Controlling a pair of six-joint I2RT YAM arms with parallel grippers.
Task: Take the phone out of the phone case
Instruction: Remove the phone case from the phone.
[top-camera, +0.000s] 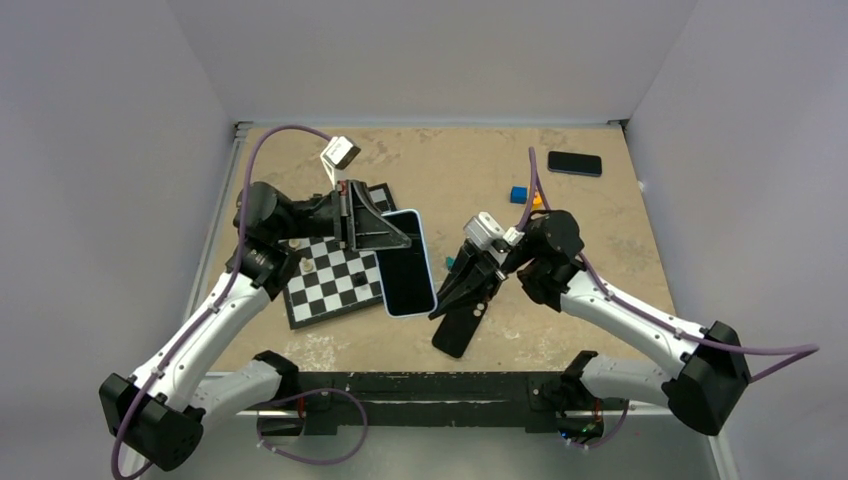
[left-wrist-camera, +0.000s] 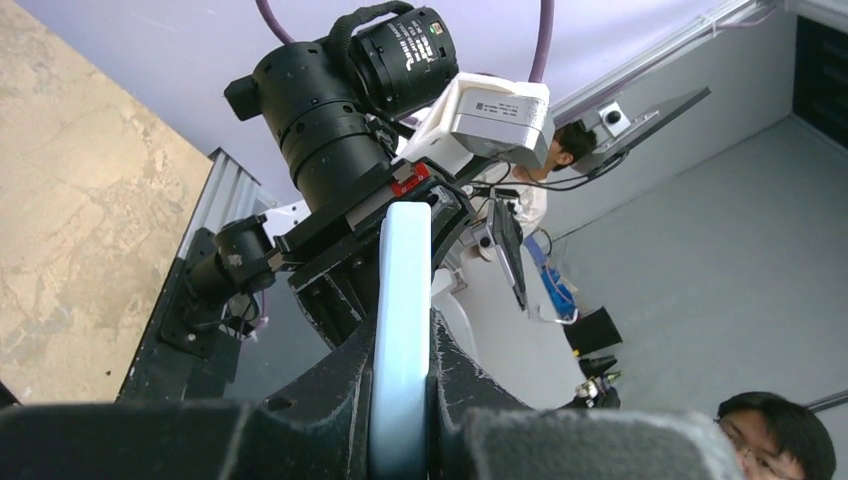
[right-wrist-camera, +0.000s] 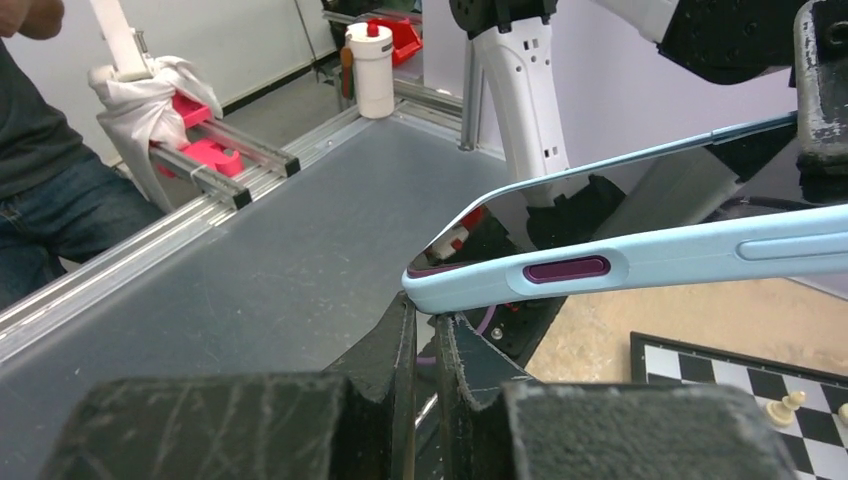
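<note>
The phone (top-camera: 408, 268), black screen up with a light-blue rim, hangs tilted over the edge of the chessboard. My left gripper (top-camera: 392, 238) is shut on its upper left edge. In the left wrist view the pale blue edge (left-wrist-camera: 404, 260) is clamped between both pads. Another black phone, with two small round spots, lies on the table right of the phone and apart from it. My right gripper (top-camera: 448, 306) is at the light-blue case's lower right corner, its jaws closed to a thin slit (right-wrist-camera: 428, 322) just under the phone's corner (right-wrist-camera: 560, 272). The case itself is plain to see in the right wrist view.
A chessboard (top-camera: 330, 285) with a few small pieces lies under the left arm. An all-black phone slab (top-camera: 574, 163) rests at the back right. A blue cube (top-camera: 518, 194) and an orange bit (top-camera: 537, 200) sit behind the right arm. Walls close in the table on three sides.
</note>
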